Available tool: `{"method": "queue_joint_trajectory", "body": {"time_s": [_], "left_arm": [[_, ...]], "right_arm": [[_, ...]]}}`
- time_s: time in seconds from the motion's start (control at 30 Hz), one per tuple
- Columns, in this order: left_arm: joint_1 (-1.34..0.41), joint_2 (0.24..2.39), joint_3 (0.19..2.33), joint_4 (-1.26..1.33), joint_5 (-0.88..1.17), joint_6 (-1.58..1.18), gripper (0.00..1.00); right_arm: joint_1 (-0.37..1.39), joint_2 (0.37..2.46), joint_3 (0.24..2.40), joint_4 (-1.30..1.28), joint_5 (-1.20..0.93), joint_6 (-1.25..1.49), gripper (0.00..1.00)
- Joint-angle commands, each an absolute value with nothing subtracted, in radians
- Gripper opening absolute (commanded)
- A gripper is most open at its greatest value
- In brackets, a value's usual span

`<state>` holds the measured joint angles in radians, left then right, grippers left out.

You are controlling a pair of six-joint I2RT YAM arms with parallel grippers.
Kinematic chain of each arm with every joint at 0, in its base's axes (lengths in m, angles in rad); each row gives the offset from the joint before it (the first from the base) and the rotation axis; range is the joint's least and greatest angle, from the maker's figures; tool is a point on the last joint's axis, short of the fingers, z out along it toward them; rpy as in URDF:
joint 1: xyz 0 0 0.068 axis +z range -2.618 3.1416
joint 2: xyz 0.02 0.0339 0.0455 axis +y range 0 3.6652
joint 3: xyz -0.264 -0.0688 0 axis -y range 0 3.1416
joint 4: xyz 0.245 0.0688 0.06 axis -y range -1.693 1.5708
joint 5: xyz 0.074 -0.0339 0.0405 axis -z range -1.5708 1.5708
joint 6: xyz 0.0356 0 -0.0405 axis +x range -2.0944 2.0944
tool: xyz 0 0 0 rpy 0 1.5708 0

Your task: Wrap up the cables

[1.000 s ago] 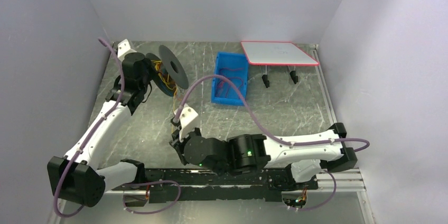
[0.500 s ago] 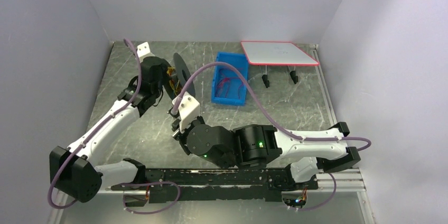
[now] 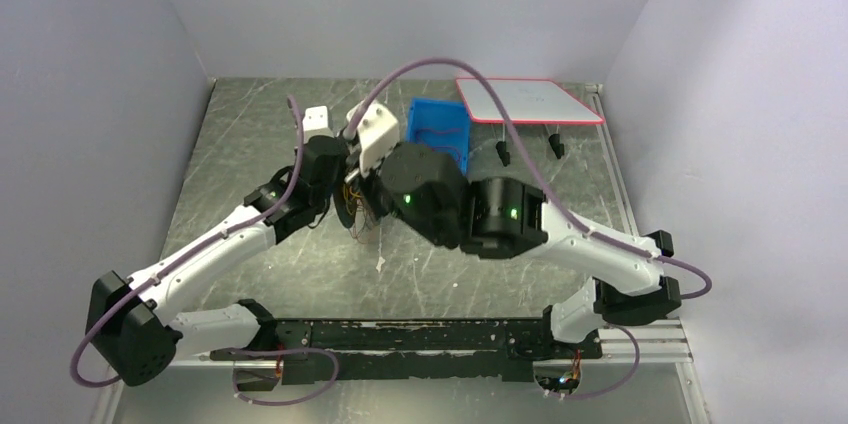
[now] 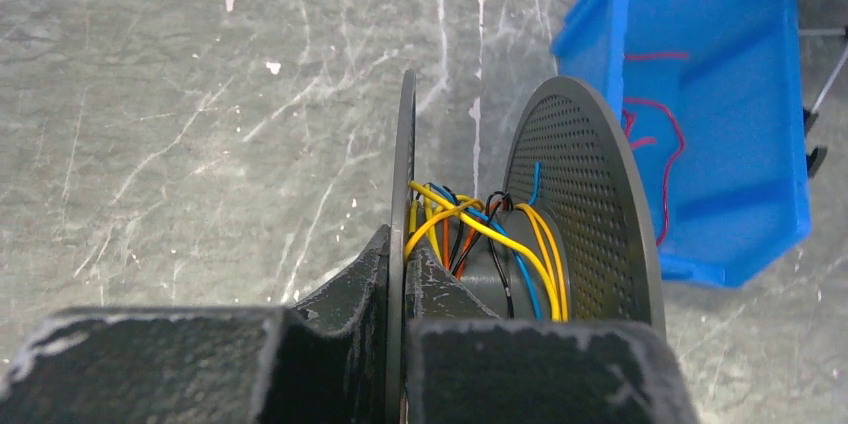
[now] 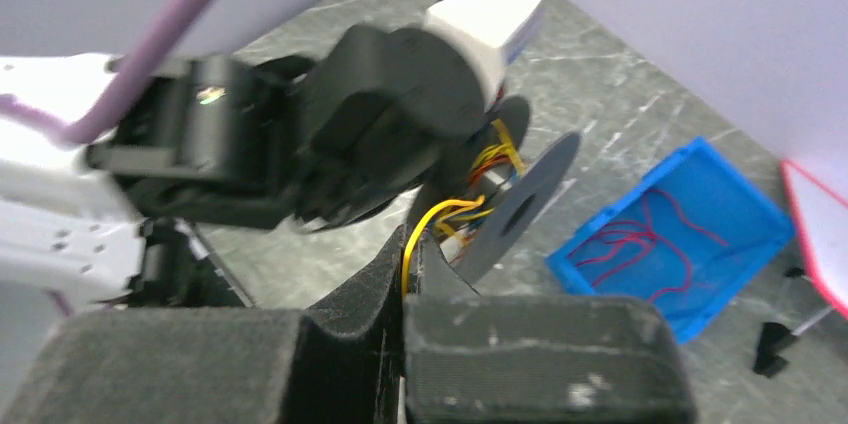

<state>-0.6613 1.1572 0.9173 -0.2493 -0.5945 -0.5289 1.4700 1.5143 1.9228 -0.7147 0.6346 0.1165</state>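
Observation:
The dark grey spool (image 4: 580, 204) stands on edge, with yellow, orange, blue and black cables (image 4: 480, 229) wound loosely round its hub. My left gripper (image 4: 403, 249) is shut on the spool's near flange. My right gripper (image 5: 405, 244) is shut on a yellow cable (image 5: 440, 209) that runs up to the spool (image 5: 525, 204). In the top view both grippers meet at the spool (image 3: 350, 214) in mid-table, and the right arm hides most of it. Loose red cables (image 4: 660, 134) lie in the blue bin (image 4: 760, 64).
The blue bin (image 3: 440, 129) sits just behind and right of the spool. A white board with a red edge (image 3: 525, 99) stands on black legs at the back right. The left arm's wrist (image 5: 390, 104) is close in front of the right wrist camera. Walls enclose three sides.
The left arm has carried the spool from the back left toward the middle. The right arm has risen from the front and swung back to meet it.

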Motion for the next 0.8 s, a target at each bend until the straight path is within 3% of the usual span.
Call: {"method": "queue_joint_trajectory", "body": {"time_s": [0.0, 0.13, 0.47, 0.77], "left_arm": [[-0.721, 1.101, 0.916, -0.253, -0.661, -0.496, 0.07], [-0.744, 1.050, 0.872, -0.275, -0.626, -0.483, 0.07], [-0.808, 0.921, 0.768, -0.301, -0.516, -0.443, 0.07], [-0.894, 0.847, 0.797, -0.402, -0.407, -0.416, 0.07]], "right_arm": [[1.358, 1.535, 2.015, -0.804, 0.455, -0.001, 0.00], [1.274, 1.556, 2.049, -0.872, 0.448, -0.054, 0.00], [1.076, 1.505, 1.966, -0.737, 0.494, -0.138, 0.00], [0.893, 1.531, 1.860, -0.615, 0.474, -0.108, 0.00]]}}
